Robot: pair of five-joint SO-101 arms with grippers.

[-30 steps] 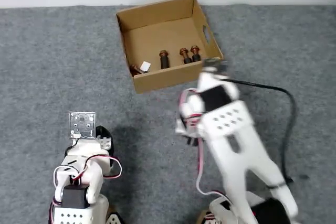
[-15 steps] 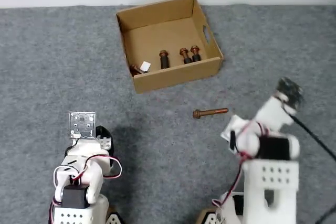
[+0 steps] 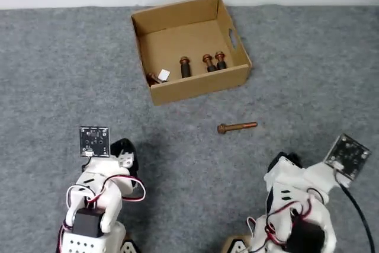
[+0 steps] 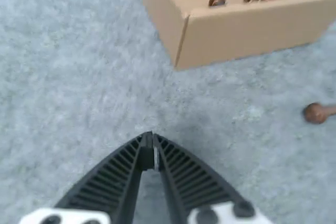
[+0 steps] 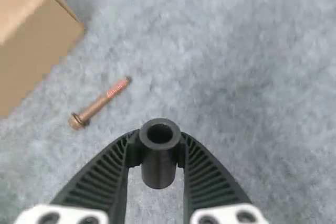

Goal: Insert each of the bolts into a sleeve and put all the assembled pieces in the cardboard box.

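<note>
The copper-coloured metal bolt [image 3: 237, 127] lies loose on the grey counter [image 3: 47, 87], just on the near side of the brown cardboard box [image 3: 198, 87]. It looks rigid, light and apt to roll, so mid-shank seems the best hold. The right gripper [image 5: 158, 141] clamps a black tubular sleeve [image 5: 158, 161]; the left gripper [image 4: 151, 145] is clenched and empty.

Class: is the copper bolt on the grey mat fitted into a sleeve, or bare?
Bare. The copper-coloured metal bolt lies alone on the grey mat; the black cylindrical sleeve is clamped in the right gripper.
</note>
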